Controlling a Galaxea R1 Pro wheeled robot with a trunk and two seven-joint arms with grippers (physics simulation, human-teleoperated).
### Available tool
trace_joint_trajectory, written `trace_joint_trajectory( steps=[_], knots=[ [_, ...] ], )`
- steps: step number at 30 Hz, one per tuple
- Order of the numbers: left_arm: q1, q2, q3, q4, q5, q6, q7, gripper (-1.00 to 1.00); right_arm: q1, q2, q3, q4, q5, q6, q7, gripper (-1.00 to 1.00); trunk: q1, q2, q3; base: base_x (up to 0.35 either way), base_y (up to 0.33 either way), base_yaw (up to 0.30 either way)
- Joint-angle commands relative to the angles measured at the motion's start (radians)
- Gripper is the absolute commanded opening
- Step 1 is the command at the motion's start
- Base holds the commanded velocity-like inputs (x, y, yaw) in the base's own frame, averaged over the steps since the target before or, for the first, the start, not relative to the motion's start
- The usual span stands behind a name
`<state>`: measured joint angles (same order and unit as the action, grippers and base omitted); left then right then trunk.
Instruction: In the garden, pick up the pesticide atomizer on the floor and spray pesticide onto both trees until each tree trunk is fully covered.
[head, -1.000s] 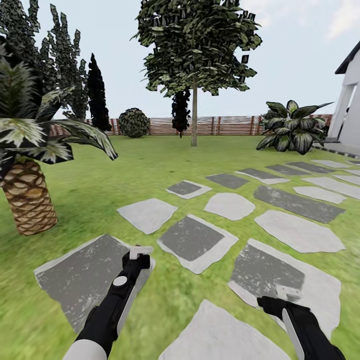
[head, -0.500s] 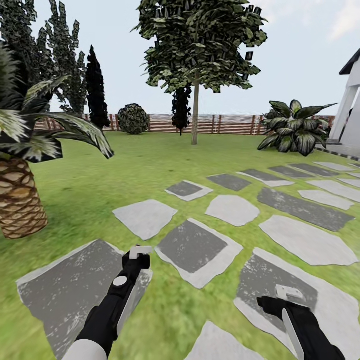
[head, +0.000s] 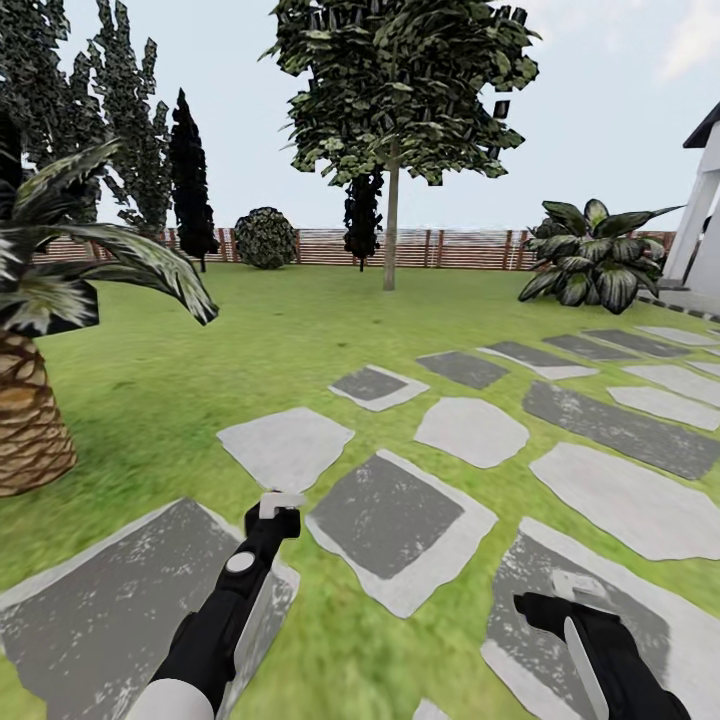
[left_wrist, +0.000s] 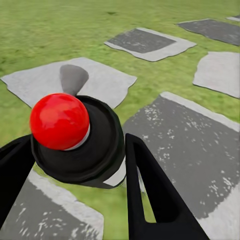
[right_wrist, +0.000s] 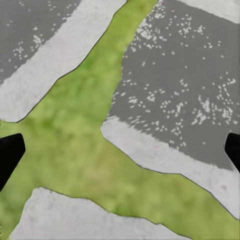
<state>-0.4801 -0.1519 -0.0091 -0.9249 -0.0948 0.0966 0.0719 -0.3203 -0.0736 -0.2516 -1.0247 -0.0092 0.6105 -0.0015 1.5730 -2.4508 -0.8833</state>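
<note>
Clamping the pesticide atomizer (left_wrist: 97, 150) between the left jaws at lower left of the head view, its black round top and red ball facing the left wrist camera (the slim body hidden behind that top). Holding the right jaws spread wide at lower right, nothing between them, just above a green seam of lawn (right_wrist: 75, 145) between grey stepping stones (head: 385, 515). Facing a tree (head: 400, 80) at upper centre, its bare tree trunk (head: 390, 240) rising well apart from both arms, in front of the slatted fence (head: 460, 250). Passing beside a palm (head: 30, 420) at the left edge, with a broad-leaved plant (head: 590, 265) and a white house corner (head: 700, 210) at right
</note>
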Motion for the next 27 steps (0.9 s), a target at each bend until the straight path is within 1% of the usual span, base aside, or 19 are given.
trace_joint_trajectory(
  steps=[1,27],
  knots=[
    [0.000,0.000,0.000,0.000,0.000,0.000,0.000,-1.00,0.000,0.000,0.000,0.000,0.000,0.000,0.000,1.00,0.000,0.000,0.000,0.337,0.000,0.000],
    [0.000,0.000,0.000,-0.001,0.000,0.000,0.000,-1.00,0.000,0.000,0.000,0.000,0.000,0.000,0.000,1.00,0.000,0.000,0.000,0.337,0.000,0.000]
  ],
)
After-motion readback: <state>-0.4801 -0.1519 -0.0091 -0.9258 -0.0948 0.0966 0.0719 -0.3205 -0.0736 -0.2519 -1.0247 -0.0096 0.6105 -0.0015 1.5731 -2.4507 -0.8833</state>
